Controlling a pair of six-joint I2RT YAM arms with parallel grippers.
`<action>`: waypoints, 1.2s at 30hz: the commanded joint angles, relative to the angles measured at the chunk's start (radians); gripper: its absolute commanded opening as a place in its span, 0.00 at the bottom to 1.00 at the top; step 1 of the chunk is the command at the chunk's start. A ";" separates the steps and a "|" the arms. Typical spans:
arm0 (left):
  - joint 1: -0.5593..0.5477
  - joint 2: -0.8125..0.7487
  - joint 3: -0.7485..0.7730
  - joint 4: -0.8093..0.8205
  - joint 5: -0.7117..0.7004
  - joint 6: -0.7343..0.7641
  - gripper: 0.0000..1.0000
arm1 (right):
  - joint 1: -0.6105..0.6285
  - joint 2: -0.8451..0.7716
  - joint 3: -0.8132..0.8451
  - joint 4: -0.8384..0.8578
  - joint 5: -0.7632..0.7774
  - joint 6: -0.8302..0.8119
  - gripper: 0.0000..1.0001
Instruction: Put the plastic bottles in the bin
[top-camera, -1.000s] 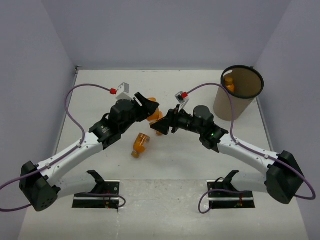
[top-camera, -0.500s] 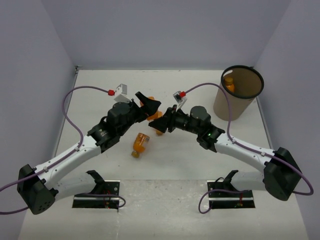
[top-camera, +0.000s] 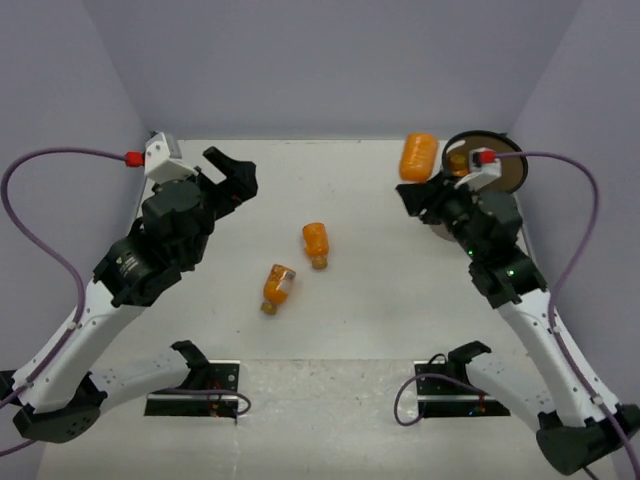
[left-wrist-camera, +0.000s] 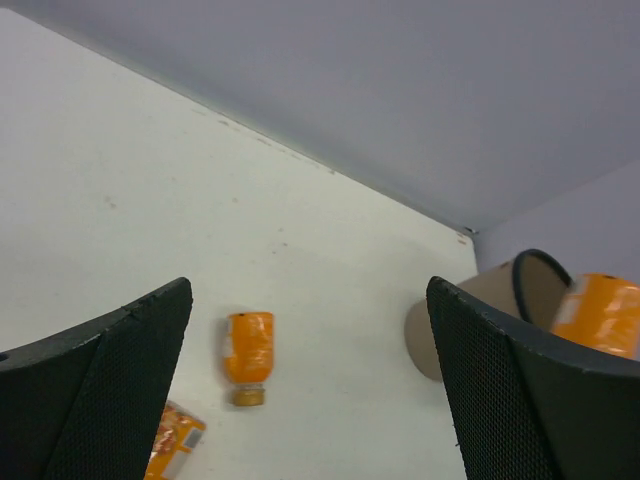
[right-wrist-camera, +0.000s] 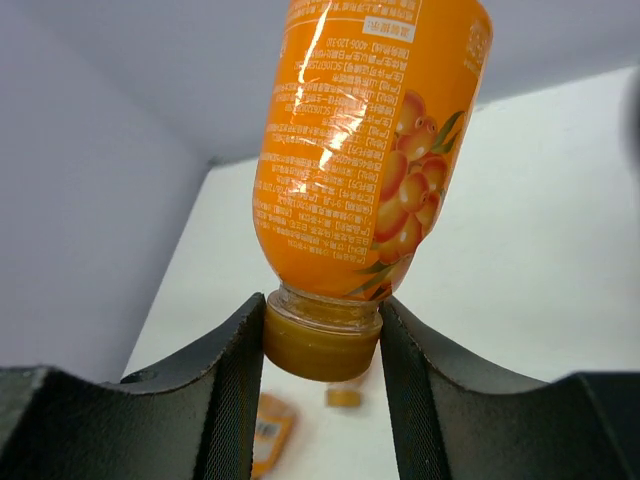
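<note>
My right gripper (top-camera: 422, 190) is shut on the cap of a stubby orange bottle (top-camera: 418, 157), which it holds raised just left of the tan bin (top-camera: 512, 172). The right wrist view shows the fingers (right-wrist-camera: 232, 380) clamping the cap, with the bottle (right-wrist-camera: 370, 150) standing above them. Another orange bottle (top-camera: 458, 160) shows inside the bin. Two more orange bottles (top-camera: 316, 243) (top-camera: 277, 288) lie on the table's middle. My left gripper (top-camera: 225, 175) hangs open and empty at the far left, high above the table. Its wrist view shows both lying bottles (left-wrist-camera: 247, 355) (left-wrist-camera: 172, 440) and the bin (left-wrist-camera: 500, 300).
Grey walls close in the white table (top-camera: 360, 320) on three sides. The bin stands in the far right corner, partly hidden by my right arm. Two black mounts (top-camera: 195, 385) (top-camera: 455, 385) sit at the near edge.
The left gripper opened and drew back up and to the left. The right gripper shut on an orange bottle and carried it up and right to the bin. Two bottles still lie at the centre.
</note>
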 joint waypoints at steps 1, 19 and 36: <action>-0.001 -0.024 -0.046 -0.182 -0.124 0.108 1.00 | -0.195 -0.041 0.125 -0.277 0.062 -0.078 0.00; -0.001 -0.077 -0.439 -0.184 0.248 0.188 1.00 | -0.534 0.436 0.676 -0.638 0.243 -0.226 0.99; -0.021 0.215 -0.606 -0.112 -0.028 -0.078 0.95 | -0.267 0.106 0.365 -0.470 0.080 -0.227 0.99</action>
